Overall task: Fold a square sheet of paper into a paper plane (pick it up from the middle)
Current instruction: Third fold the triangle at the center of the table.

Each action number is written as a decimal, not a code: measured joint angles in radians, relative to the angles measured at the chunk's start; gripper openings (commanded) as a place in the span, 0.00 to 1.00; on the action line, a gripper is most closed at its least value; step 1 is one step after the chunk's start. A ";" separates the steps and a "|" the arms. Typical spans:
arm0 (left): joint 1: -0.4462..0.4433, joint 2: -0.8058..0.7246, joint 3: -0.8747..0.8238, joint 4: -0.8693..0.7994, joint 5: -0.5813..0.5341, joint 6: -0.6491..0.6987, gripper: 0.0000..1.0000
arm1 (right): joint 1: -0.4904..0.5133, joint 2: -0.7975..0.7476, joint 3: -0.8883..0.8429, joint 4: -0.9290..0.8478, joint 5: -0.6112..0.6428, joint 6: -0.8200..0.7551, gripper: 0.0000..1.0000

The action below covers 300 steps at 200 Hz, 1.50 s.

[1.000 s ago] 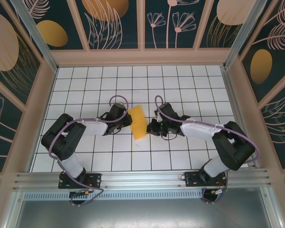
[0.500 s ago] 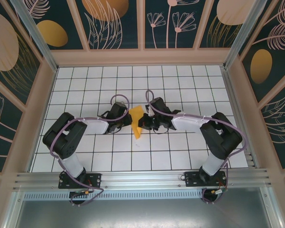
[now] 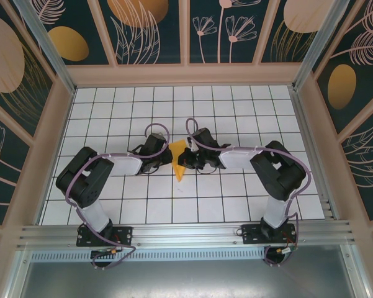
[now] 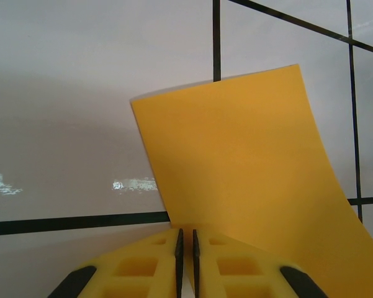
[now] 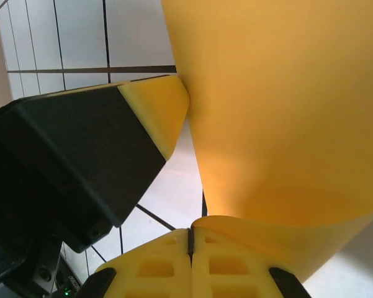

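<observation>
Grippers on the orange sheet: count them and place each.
2. The left gripper is closed on the orange sheet at its left edge, the right gripper on its right side, mid-table.

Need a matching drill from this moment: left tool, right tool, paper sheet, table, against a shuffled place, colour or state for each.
Things:
1. left tool
2. right tool
3. square sheet of paper
4. table

Descriptions:
A. white with black grid lines
B. shut on the sheet's right side, top view
C. orange-yellow, curved
D. shut on the sheet's left side, top view

Pairs: 1-D, 2-B, 3-C, 4-A
</observation>
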 measured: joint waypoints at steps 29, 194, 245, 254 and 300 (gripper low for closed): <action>0.000 0.002 0.004 -0.005 0.000 0.000 0.15 | 0.003 0.016 0.002 0.019 0.000 0.000 0.00; 0.000 0.007 0.013 -0.014 0.000 0.000 0.14 | 0.004 0.093 0.035 0.041 0.000 0.000 0.00; 0.000 0.008 0.013 -0.014 0.000 0.000 0.14 | 0.004 0.100 0.049 0.056 0.000 -0.001 0.00; 0.000 0.008 0.013 -0.014 0.000 0.000 0.14 | 0.004 0.103 0.050 0.056 0.000 -0.001 0.00; 0.000 0.008 0.013 -0.014 0.000 0.000 0.14 | 0.004 0.114 0.050 0.056 0.000 -0.004 0.00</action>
